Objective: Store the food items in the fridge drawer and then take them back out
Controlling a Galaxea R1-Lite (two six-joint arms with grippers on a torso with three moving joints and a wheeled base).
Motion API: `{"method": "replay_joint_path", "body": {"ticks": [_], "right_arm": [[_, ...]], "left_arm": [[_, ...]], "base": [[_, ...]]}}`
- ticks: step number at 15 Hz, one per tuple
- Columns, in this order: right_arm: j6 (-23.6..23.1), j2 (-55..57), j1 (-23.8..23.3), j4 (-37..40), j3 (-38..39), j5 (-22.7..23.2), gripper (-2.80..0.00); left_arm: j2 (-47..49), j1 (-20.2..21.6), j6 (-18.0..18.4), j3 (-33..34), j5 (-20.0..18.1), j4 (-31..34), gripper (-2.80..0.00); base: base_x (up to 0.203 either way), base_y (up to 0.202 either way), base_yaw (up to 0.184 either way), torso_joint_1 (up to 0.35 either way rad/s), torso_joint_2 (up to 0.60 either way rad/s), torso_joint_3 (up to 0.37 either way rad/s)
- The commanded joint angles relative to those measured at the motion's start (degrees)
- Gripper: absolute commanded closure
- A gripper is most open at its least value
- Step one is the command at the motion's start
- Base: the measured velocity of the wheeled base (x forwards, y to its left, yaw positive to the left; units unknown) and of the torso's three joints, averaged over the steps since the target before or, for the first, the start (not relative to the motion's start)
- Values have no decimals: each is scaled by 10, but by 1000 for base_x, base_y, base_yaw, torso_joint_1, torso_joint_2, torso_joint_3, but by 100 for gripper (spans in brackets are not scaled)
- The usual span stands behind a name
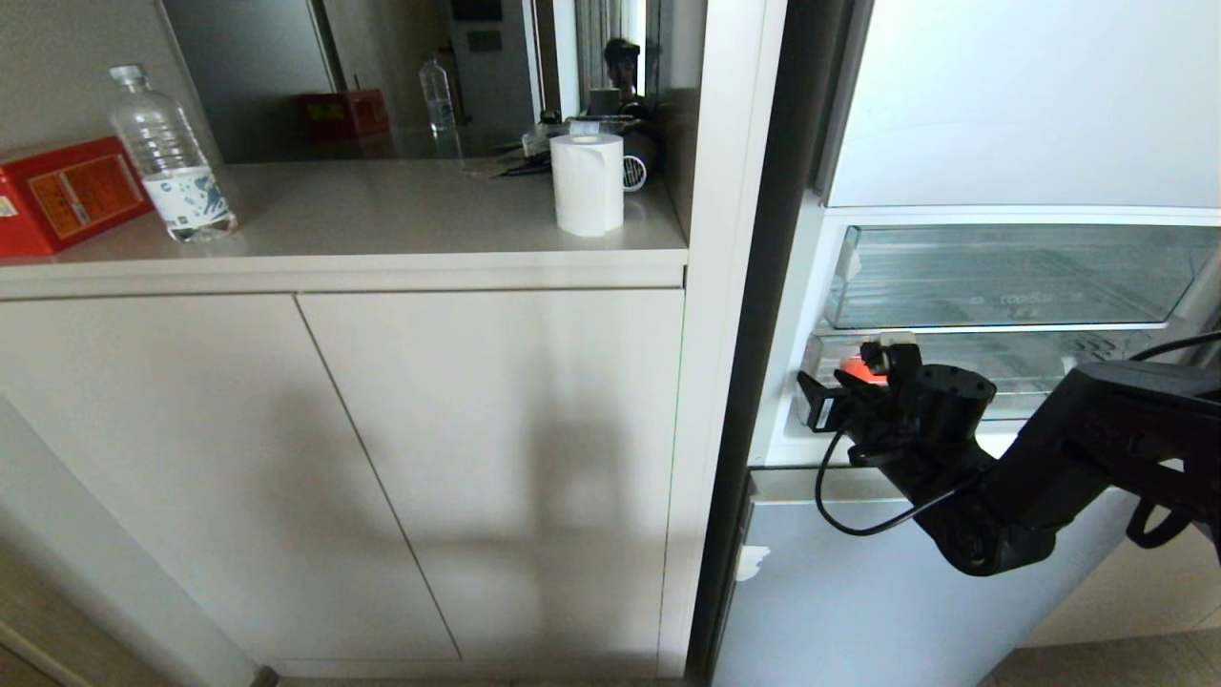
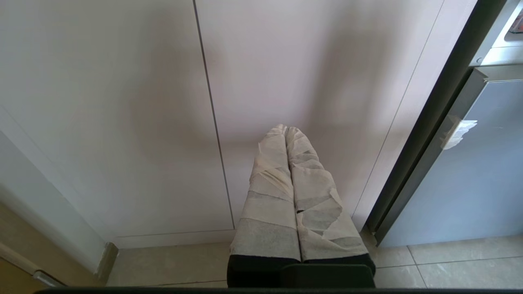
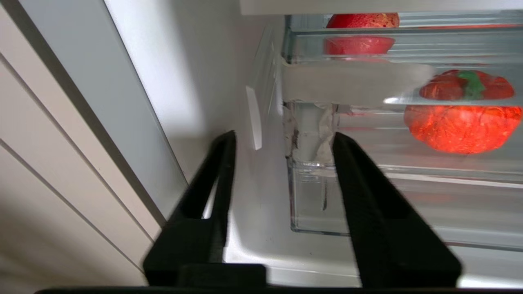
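The clear fridge drawer (image 1: 1040, 367) sits low in the open fridge, under a clear flat-fronted bin (image 1: 1002, 277). Inside the drawer lies a round red fruit with a green stem (image 3: 461, 122), showing as a red patch (image 1: 863, 369) in the head view. A second red item (image 3: 359, 38) shows through clear walls beyond it; which compartment it is in I cannot tell. My right gripper (image 3: 284, 136) is open at the drawer's left front corner (image 3: 310, 196), where a taped tab (image 3: 312, 134) stands between the fingertips, close to one finger (image 3: 347, 163). My left gripper (image 2: 286, 130) is shut and empty, low before the cabinet doors.
A white cabinet side panel (image 1: 734, 239) borders the fridge on the left. The silver-blue lower door (image 1: 858, 592) is below the drawer. On the counter (image 1: 382, 219) stand a water bottle (image 1: 172, 157), a red box (image 1: 67, 191) and a paper roll (image 1: 587, 181).
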Motion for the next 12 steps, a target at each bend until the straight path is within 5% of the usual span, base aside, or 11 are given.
{"method": "replay_joint_path", "body": {"ticks": [1, 12], "right_arm": [[1, -1, 12, 9, -22, -10, 0], [5, -33, 21, 12, 25, -26, 0]], "left_arm": [[0, 0, 0, 0, 0, 0, 0], [0, 0, 0, 0, 0, 0, 0]], "base": [[0, 0, 0, 0, 0, 0], [0, 0, 0, 0, 0, 0]]}}
